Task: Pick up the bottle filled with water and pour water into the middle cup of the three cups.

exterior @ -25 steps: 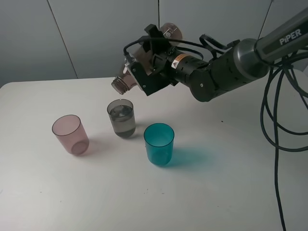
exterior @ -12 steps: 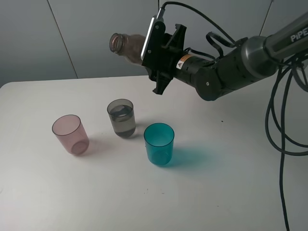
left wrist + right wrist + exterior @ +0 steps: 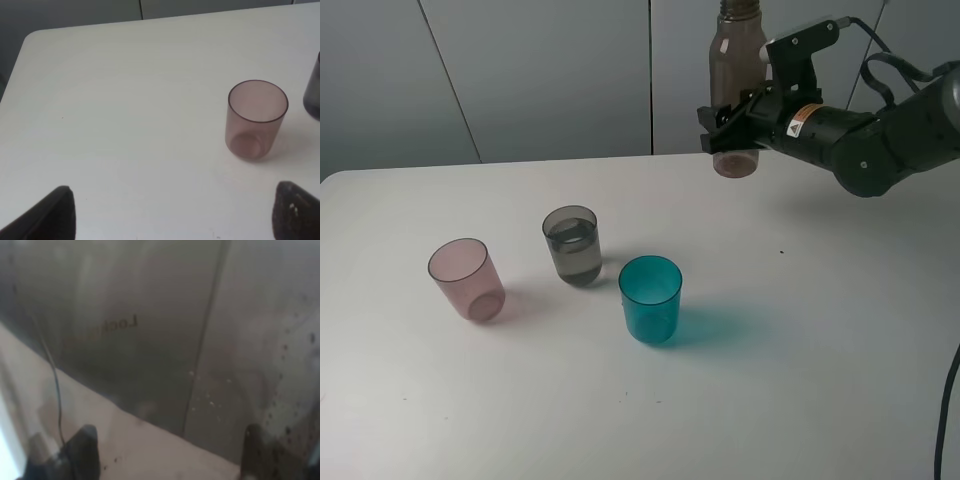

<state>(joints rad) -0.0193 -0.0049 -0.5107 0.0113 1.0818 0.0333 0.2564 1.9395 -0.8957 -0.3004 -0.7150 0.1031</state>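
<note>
The right gripper (image 3: 734, 128) gripped the upright bottle (image 3: 732, 55) low, above the bench's (image 3: 820, 320) far edge. The bottle was probably light, slick, squeezable plastic, best held mid-body. The left gripper (image 3: 172, 215) was open and empty.

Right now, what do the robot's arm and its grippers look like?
The right arm is a thick, rounded, dark grey tube, with a small white label bearing a warning triangle. Black cables loop above it. The right gripper is black and angular. Of the left gripper, only two dark, rounded fingertips show.
</note>
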